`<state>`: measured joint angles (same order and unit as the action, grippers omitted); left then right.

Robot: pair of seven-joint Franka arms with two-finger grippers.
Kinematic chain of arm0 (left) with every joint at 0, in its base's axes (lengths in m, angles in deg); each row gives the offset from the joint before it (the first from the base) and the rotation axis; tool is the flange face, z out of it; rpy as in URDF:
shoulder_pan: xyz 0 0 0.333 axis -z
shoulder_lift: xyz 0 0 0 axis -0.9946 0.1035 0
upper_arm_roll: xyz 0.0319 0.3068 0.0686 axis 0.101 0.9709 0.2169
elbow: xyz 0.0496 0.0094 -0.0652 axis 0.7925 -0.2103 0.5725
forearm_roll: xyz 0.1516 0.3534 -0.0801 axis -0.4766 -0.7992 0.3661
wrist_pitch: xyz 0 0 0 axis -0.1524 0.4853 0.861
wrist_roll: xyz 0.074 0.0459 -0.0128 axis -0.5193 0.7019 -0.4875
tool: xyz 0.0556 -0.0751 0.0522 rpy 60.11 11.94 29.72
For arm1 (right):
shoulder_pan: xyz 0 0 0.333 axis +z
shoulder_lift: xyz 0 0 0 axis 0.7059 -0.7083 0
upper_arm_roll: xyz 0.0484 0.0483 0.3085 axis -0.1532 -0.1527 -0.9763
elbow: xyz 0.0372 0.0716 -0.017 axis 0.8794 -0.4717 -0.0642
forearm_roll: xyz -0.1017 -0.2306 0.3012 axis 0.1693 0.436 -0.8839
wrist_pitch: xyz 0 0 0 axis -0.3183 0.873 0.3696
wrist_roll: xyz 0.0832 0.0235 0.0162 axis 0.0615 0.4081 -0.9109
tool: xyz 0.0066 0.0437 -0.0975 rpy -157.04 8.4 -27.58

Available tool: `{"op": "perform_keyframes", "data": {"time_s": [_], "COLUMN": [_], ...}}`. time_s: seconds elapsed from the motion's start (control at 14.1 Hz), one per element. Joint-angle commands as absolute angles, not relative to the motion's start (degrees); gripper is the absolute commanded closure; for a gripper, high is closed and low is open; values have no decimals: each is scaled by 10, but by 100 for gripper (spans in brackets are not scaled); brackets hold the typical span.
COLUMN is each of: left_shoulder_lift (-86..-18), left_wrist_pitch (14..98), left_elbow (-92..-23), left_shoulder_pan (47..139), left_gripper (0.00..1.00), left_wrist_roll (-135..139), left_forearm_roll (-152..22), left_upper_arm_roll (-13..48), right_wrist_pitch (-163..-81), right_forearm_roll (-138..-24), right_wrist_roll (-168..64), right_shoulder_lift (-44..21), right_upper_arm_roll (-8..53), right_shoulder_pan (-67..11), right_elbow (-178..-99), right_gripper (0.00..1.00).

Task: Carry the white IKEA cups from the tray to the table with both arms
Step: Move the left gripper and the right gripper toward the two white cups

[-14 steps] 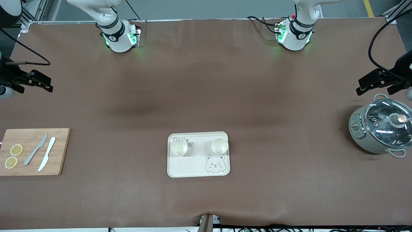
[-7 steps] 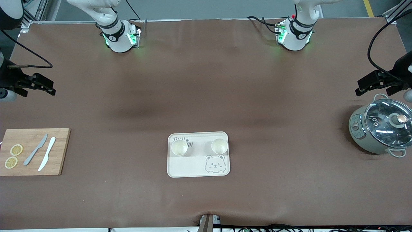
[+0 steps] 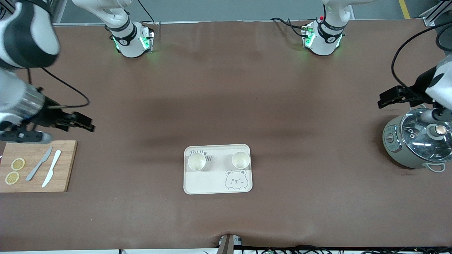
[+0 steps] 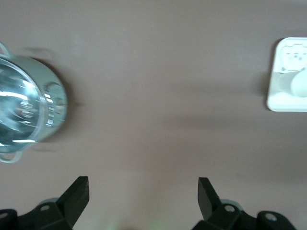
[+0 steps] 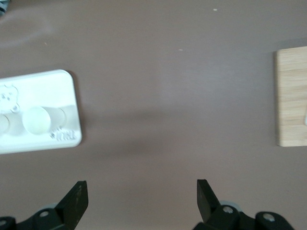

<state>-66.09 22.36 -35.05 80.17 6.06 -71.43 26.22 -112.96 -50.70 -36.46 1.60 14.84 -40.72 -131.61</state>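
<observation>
Cropping one cup (image 4: pixel 300 84) at frame's edge

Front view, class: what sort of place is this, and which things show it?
Probably a robotics lab staged as a kitchen. Two robot arms are bolted along a brown-covered table, which holds kitchen props: a bear-printed tray with two cups, a cutting board and a lidded pot.

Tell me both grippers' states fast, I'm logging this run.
Left gripper: open, empty, beside the pot.
Right gripper: open, empty, by the cutting board.
</observation>
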Motion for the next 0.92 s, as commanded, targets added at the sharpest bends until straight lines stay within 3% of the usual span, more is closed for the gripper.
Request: {"op": "perform_keyframes", "data": {"time_s": [0.0, 0.5, 0.85], "left_shoulder_lift": [-629, -544, -474], "left_wrist_pitch": [225, 338, 465], "left_elbow": [-344, -344, -342], "left_shoulder_pan": [811, 911, 968], "left_gripper": [0, 0, 0], "left_wrist_roll": [107, 203, 293], "left_forearm_roll": [-669, -673, -674], "left_upper_arm_roll": [258, 255, 257], "right_wrist_pitch": [-1168, -1273, -1337], "right_forearm_roll": [-497, -496, -489], "right_wrist_roll": [-292, -209, -168], "right_shoulder_lift": [-24, -111, -154], "right_upper_arm_roll": [151, 152, 152], "right_shoulder_pan": [-366, -296, -258], "right_elbow": [-1296, -1296, -1296], "right_gripper": [0, 0, 0]}}
